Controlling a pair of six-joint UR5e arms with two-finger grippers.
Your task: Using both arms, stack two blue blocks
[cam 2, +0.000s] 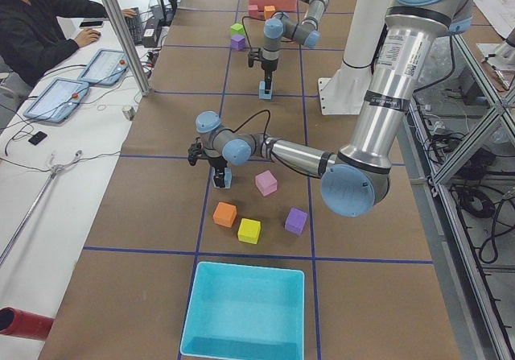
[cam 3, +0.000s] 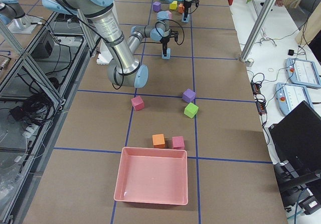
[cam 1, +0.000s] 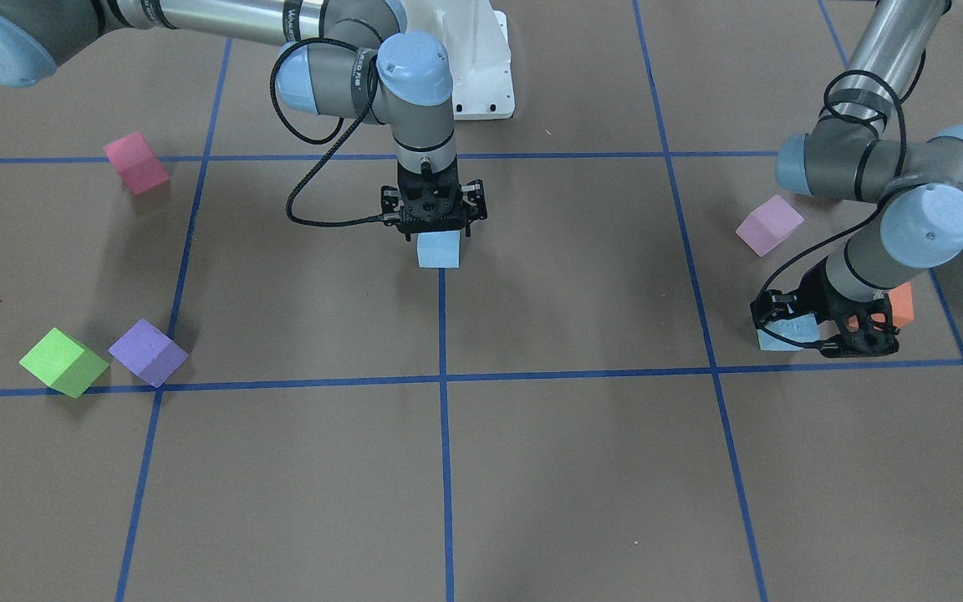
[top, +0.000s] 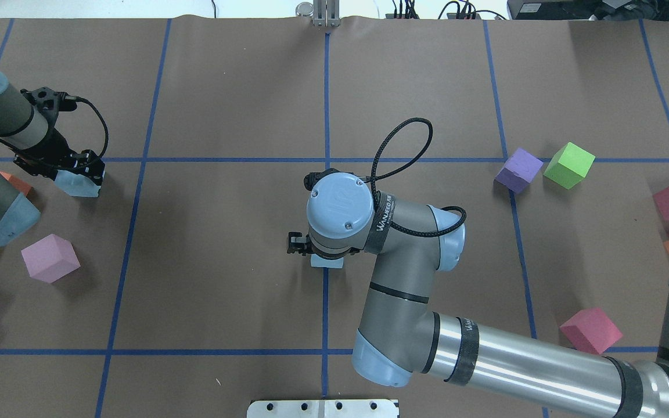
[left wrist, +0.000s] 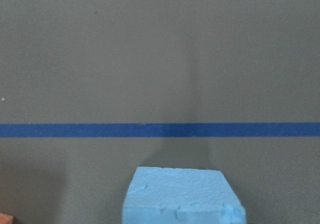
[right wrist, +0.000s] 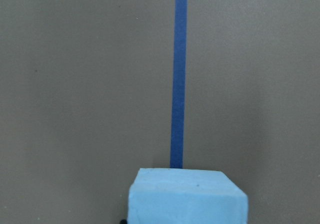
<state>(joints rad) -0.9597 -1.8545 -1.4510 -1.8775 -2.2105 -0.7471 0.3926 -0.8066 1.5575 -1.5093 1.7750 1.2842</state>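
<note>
Overhead exterior view: the left arm's black two-finger gripper (top: pixel 76 172) sits at the left edge of the frame, its fingers straddling one pale sky-blue foam cube (top: pixel 74 186) on the brown paper-covered table (top: pixel 224 87). At frame centre the right arm's black gripper (cam 1: pixel 437 236) points straight down onto the other pale blue foam cube (cam 1: pixel 438 253), which rests partway along a blue tape line (cam 1: pixel 444 326). The right arm's jaws are open, not clamped on their cube; whether the left arm's pair is clamped on its cube or merely close around it, I cannot tell.

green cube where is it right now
The green cube sits on the robot's right side, at the right of the overhead view, close beside a purple cube by a blue tape line.
</note>
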